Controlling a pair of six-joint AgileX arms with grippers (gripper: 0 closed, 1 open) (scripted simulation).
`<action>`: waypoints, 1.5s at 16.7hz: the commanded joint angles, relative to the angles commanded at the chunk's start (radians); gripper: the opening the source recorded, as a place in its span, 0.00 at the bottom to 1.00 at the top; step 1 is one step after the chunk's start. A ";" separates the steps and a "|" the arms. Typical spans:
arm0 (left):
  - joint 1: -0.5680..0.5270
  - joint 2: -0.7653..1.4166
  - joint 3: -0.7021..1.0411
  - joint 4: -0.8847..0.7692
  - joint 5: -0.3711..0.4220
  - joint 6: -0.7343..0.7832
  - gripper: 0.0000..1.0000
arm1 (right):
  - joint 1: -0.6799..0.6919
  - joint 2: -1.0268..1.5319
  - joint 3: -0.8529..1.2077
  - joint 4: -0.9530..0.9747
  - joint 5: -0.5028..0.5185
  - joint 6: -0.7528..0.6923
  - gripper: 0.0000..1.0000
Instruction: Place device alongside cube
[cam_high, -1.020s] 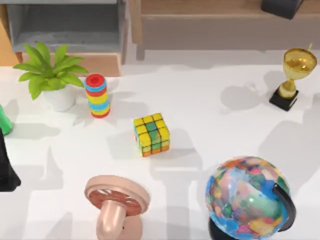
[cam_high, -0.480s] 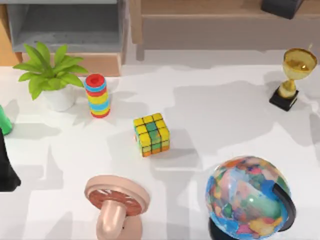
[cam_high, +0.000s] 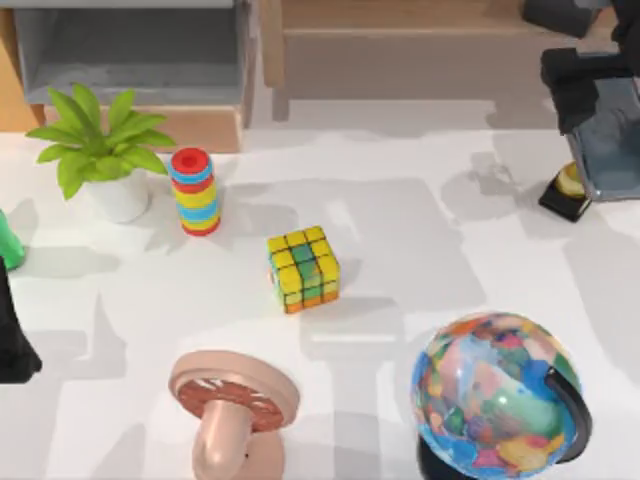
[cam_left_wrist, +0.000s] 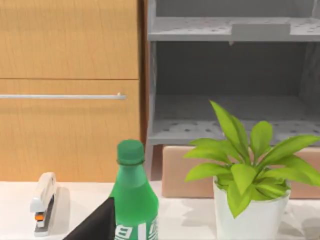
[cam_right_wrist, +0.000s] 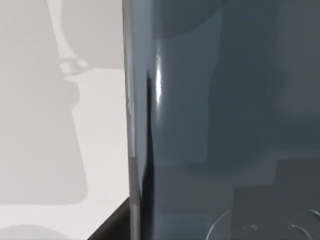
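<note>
The right claw (cam_high: 590, 95) grips the device (cam_high: 612, 150) at the top view's far right edge — held above the surface (cam_high: 420, 230), over the trophy (cam_high: 566, 190). The cube (cam_high: 303, 267) sits well apart, mid-surface — the left arm (cam_high: 12, 340) is parked at the left edge.

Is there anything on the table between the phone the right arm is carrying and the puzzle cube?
Nothing visible does. The right tool holds the phone at the top view's right edge, above the trophy. The white table between there and the cube is bare; the globe sits nearer the front, off that line.
</note>
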 joint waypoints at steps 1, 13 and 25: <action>0.000 0.000 0.000 0.000 0.000 0.000 1.00 | 0.039 0.005 -0.003 -0.005 0.000 0.057 0.00; 0.000 0.000 0.000 0.000 0.000 0.000 1.00 | 0.311 0.194 -0.062 0.047 0.011 0.438 0.00; 0.000 0.000 0.000 0.000 0.000 0.000 1.00 | 0.314 0.198 -0.061 0.054 0.011 0.449 0.00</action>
